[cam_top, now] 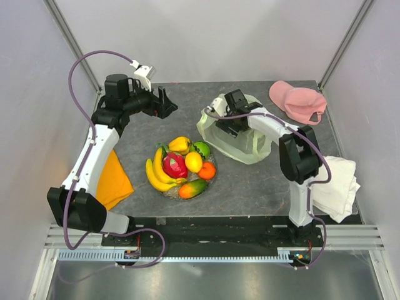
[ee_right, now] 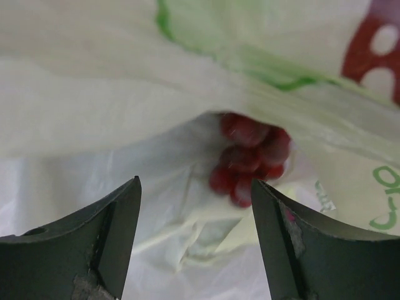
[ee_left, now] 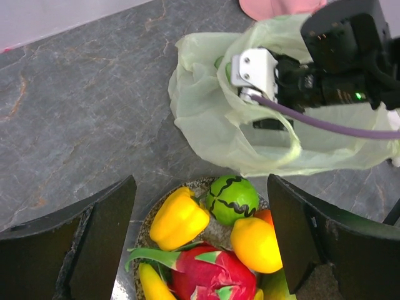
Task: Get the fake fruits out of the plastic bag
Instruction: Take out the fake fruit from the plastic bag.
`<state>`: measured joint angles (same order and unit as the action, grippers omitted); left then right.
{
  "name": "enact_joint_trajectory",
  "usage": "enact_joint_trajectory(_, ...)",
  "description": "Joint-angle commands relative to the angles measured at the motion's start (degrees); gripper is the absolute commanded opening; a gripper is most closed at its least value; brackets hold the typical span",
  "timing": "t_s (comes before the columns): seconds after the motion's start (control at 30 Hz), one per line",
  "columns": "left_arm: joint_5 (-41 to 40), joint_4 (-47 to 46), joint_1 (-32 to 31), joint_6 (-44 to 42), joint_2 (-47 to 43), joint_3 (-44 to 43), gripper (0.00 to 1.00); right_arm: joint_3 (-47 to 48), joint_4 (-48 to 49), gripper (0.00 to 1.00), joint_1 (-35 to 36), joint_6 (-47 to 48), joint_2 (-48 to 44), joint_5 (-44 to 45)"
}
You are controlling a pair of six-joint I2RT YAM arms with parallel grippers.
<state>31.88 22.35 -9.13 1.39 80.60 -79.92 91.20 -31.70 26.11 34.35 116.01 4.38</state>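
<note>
While its arm (cam_top: 299, 153) dips into the plastic bag (cam_top: 247, 152), the right hand (ee_right: 195, 187) gapes at grapes (ee_right: 250, 159).

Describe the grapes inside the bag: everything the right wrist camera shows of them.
The grapes are a small cluster of dark red, glossy round berries, plastic-looking and slightly blurred. They lie inside the plastic bag, tucked under a fold of its pale thin film that hides the cluster's top. They sit just beyond the right gripper, whose jaws stand open, not closed on them. No stem shows.
</note>
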Motion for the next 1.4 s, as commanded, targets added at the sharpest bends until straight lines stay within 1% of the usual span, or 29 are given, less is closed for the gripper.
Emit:
enact_joint_trajectory(0.0, -0.76, 1.73, -0.28, -5.08, -2.81, -1.12, 0.93, 7.41, 5.68, 0.78, -1.14, 0.98, 3.69, 2.38)
enact_joint_trajectory(0.13, -1.03, 2.17, -0.28, -5.96, -2.38, -1.12, 0.93, 11.71, 6.57, 0.78, -1.67, 3.09, 8.17, 3.88)
enact_joint_trajectory(0.27, -0.94, 2.35, -0.28, -6.05, -2.02, -1.2, 0.93, 13.65, 6.57, 0.77, -1.76, 5.2, 11.61, 5.55)
enact_joint_trajectory(0.33, -1.03, 2.26, -0.28, -6.31, -1.94, -1.38, 0.93, 14.18, 6.57, 0.71, -1.85, 6.25, 13.28, 6.07)
enact_joint_trajectory(0.37, -1.2, 2.26, -0.28, -6.4, -1.94, -1.38, 0.93, 14.18, 6.91, 0.64, -1.94, 6.69, 13.72, 6.34)
enact_joint_trajectory(0.43, -1.2, 2.26, -0.28, -6.49, -1.85, -1.55, 0.93, 13.66, 8.05, 0.58, -2.03, 7.66, 14.51, 7.74)
enact_joint_trajectory(0.47, -1.2, 2.35, -0.28, -6.49, -1.85, -1.64, 0.93, 13.57, 8.67, 0.53, -2.2, 7.92, 14.6, 7.75)
enact_joint_trajectory(0.53, -1.12, 2.26, -0.28, -6.31, -1.59, -2.08, 0.93, 12.96, 8.68, 0.43, -2.46, 7.75, 13.29, 6.7)
enact_joint_trajectory(0.57, -1.03, 2.26, -0.28, -6.14, -1.67, -2.17, 0.93, 12.34, 8.68, 0.36, -2.55, 7.66, 12.06, 6.17)
enact_joint_trajectory(0.63, -0.77, 1.91, -0.28, -5.78, -1.67, -2.26, 0.93, 9.54, 8.68, 0.33, -2.47, 7.4, 7.06, 4.5)
enact_joint_trajectory(0.7, -0.33, 1.56, -0.28, -5.0, -1.93, -2.17, 0.93, 8.39, 5.97, 0.3, -2.55, 6.35, 1.19, 0.82)
enact_joint_trajectory(0.73, -0.15, 1.04, -0.28, -4.64, -1.94, -2.0, 0.93, 8.3, 2.04, 0.29, -2.47, 5.65, -0.59, -0.33)
enact_joint_trajectory(0.77, 0.2, 0.68, -0.28, -4.47, -1.94, -1.91, 0.93, 8.64, -0.61, 0.29, -2.47, 4.6, -2.17, -4.08)
enact_joint_trajectory(0.83, 0.46, -0.46, -0.28, -3.24, -1.76, -1.91, 0.93, 8.82, -7.11, 0.27, -2.55, 2.58, -6.74, -6.47)
enact_joint_trajectory(0.87, 0.64, -0.72, -0.28, -2.97, -1.76, -1.99, 0.93, 8.39, -9.15, 0.26, -2.73, 1.61, -8.24, -10.15)
enact_joint_trajectory(0.93, 0.82, -1.51, -0.28, -2.27, -1.5, -2.52, 0.93, 5.06, -13.54, 0.24, -2.82, -0.94, -12.46, -12.19)
enact_joint_trajectory(1.0, 1.08, -1.69, -0.28, -1.92, -0.97, -3.48, 0.93, 0.15, -15.75, 0.22, -2.9, -2.61, -16.05, -16.39)
enact_joint_trajectory(1.03, 1.25, -1.78, -0.28, -1.92, -0.79, -3.84, 0.93, -1.62, -16.45, 0.19, -2.9, -4.01, -17.2, -16.51)
enact_joint_trajectory(1.07, 1.43, -1.78, -0.28, -1.92, -0.27, -4.19, 0.93, -3.03, -16.37, 0.19, -3.51, -5.42, -19.3, -17.21)
enact_joint_trajectory(1.1, 1.52, -1.87, -0.28, -1.92, -0.09, -4.89, 0.93, -4.26, -16.72, 0.19, -3.96, -7.61, -20.02, -21.3)
enact_joint_trajectory(1.13, 1.87, -1.87, -0.28, -1.92, 0.08, -5.16, 0.93, -4.27, -18.12, 0.19, -5.18, -8.41, -20.73, -23.61)
enact_joint_trajectory(1.17, 2.05, -1.87, -0.28, -0.09, 0.52, -5.51, 0.93, -4.01, -18.83, 0.19, -5.63, -8.86, -22.12, -26.41)
enact_joint_trajectory(1.2, 2.13, -1.87, -0.28, 0.1, 0.7, -5.94, 0.93, -2.71, -19.53, 0.2, -5.98, -9.03, -22.75, -30.53)
enact_joint_trajectory(1.23, 2.4, -1.96, -0.28, 0.37, 0.7, -6.12, 0.93, -1.74, -21.62, 0.22, -6.33, -7.9, -23.36, -33.18)
enact_joint_trajectory(1.37, 2.84, -2.22, -0.28, 1.33, 0.79, -6.39, 0.93, 4.85, -29.8, 0.22, -6.33, -4.56, -24.16, -40.67)
